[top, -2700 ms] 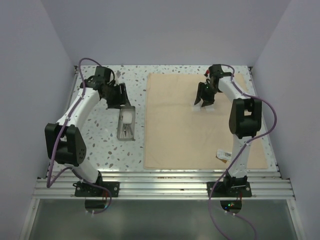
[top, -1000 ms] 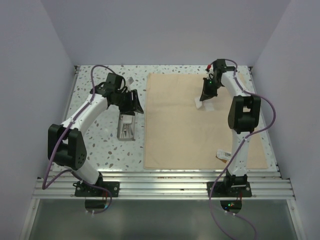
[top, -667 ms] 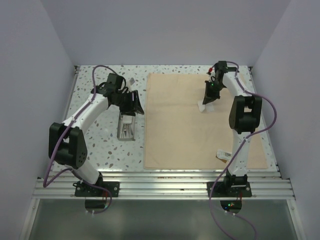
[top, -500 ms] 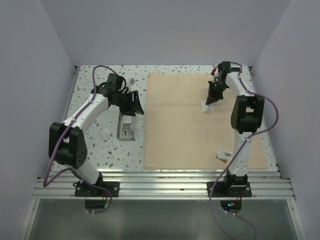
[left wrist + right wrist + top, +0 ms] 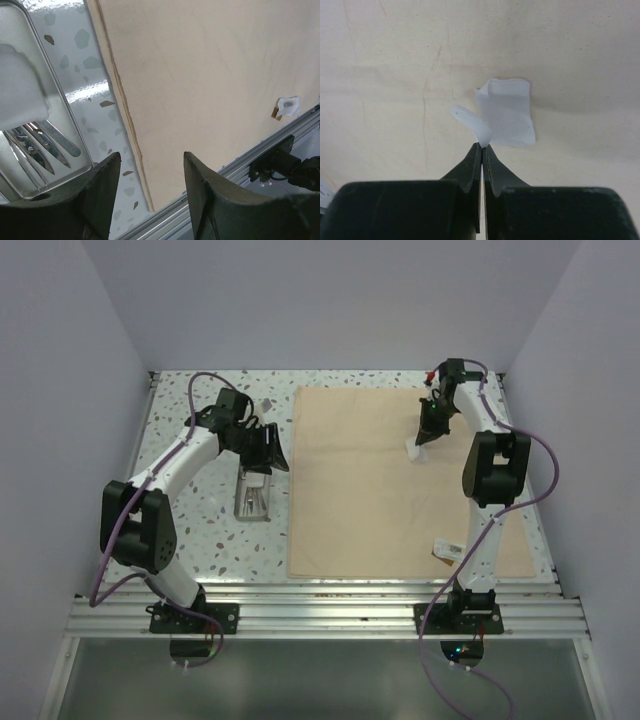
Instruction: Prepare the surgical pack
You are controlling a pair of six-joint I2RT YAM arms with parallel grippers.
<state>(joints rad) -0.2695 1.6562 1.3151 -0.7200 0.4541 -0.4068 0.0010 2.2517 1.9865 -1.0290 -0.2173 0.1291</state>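
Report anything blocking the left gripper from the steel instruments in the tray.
Nothing stands between them. The left gripper hangs open over the table strip beside the tray, whose rim is the only edge to cross. Inside, white gauze covers one end of the steel instruments; the other ends lie bare.

A white tabletop point(image 5: 200, 530) flecked with grey lies beneath the left gripper point(image 5: 268, 455) and spreads away to its left. Plain pale lavender walls point(image 5: 330, 300) rise beyond it and the right gripper point(image 5: 420, 443), and to the outer side of each. Well back from both fingertips, a ribbed aluminium rail point(image 5: 330, 608) edges the table. The light is soft and even.
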